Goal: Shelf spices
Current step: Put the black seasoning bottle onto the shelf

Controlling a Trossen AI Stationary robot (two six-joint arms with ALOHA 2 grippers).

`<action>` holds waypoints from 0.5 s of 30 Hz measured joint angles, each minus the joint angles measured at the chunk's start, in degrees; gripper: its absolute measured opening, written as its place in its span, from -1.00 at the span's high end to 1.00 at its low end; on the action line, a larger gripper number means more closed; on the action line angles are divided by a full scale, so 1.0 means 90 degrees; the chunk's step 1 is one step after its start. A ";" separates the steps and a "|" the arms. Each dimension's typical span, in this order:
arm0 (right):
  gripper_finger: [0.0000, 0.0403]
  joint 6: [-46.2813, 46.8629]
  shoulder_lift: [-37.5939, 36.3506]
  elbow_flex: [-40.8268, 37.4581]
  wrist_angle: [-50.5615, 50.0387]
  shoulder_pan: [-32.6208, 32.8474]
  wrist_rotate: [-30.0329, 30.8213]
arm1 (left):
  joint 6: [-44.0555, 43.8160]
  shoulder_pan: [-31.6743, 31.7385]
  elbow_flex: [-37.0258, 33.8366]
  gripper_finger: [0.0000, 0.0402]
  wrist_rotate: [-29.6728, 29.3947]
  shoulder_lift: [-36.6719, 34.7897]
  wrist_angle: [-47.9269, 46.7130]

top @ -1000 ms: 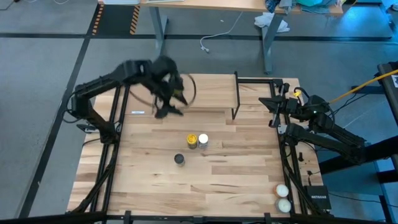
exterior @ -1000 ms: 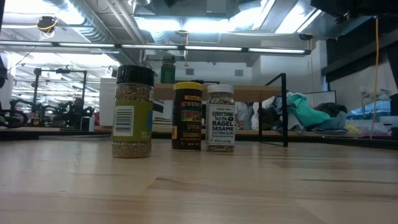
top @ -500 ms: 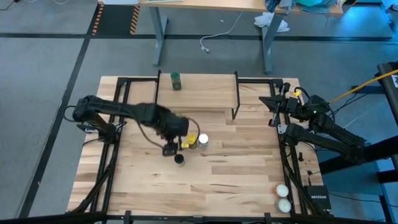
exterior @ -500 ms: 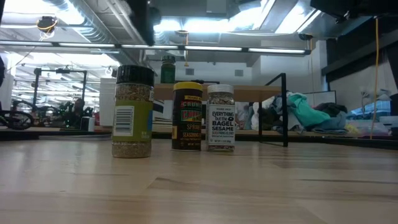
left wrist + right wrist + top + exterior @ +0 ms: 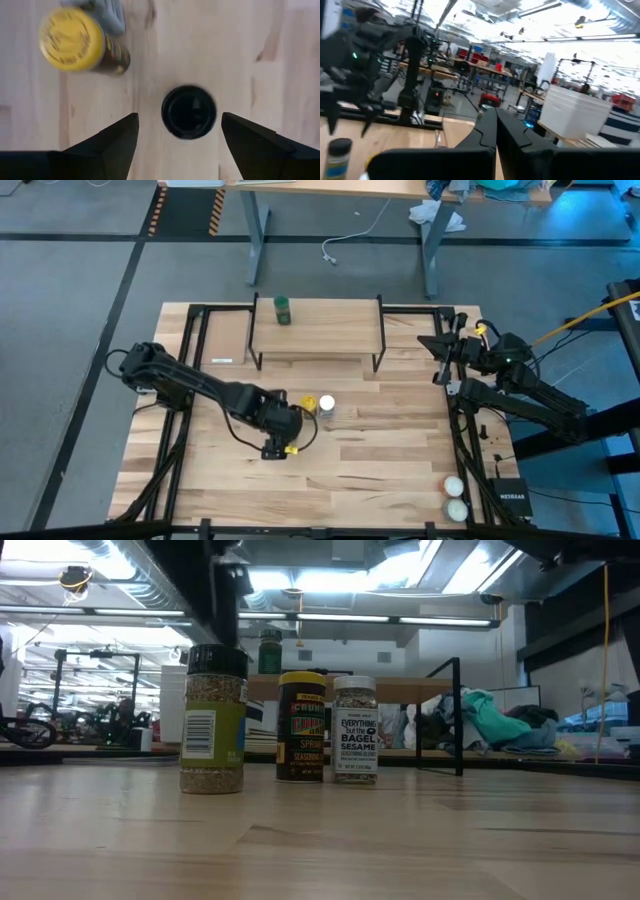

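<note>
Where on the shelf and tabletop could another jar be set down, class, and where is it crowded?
The shelf is bare right of the green-lidded jar. The tabletop is bare between the jar cluster and the two whitish balls. It is crowded mid-table: the open left gripper hangs over the black-lidded jar, with the yellow-lidded jar and white-lidded jar beside.

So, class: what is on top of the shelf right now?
One green-lidded jar stands on the shelf, near its left end. The rest of the board shows bare from above. Whatever lies under the board is covered.
</note>
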 joint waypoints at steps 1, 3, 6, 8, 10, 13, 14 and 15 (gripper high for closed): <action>0.97 0.0008 0.0002 0.0000 0.0014 0.0001 -0.0060 | -0.0001 -0.0042 -0.0005 -0.39 -0.0004 0.0069 -0.0054; 0.97 0.0094 0.0002 0.0000 0.0007 0.0001 -0.0146 | 0.0002 -0.0103 -0.0008 -0.39 -0.0005 0.0187 0.0032; 0.97 0.0191 0.0000 0.0000 -0.0009 0.0001 -0.0169 | 0.0004 -0.0143 -0.0006 -0.39 -0.0002 0.0264 0.0088; 0.97 0.0247 0.0001 0.0000 -0.0040 0.0001 -0.0180 | 0.0004 -0.0143 -0.0003 -0.39 0.0000 0.0312 0.0153; 0.97 0.0299 0.0002 0.0000 -0.0033 0.0001 -0.0186 | 0.0006 -0.0136 -0.0003 -0.39 -0.0005 0.0349 0.0146; 0.97 0.0310 0.0002 0.0000 -0.0011 0.0001 -0.0190 | 0.0004 -0.0126 -0.0003 -0.39 -0.0045 0.0408 0.0187; 0.97 0.0310 0.0002 0.0000 -0.0002 0.0001 -0.0193 | 0.0008 -0.0126 -0.0003 -0.39 -0.0091 0.0469 0.0197; 0.97 0.0310 0.0002 0.0000 0.0004 0.0001 -0.0193 | 0.0026 -0.0124 -0.0003 -0.39 -0.0129 0.0506 0.0206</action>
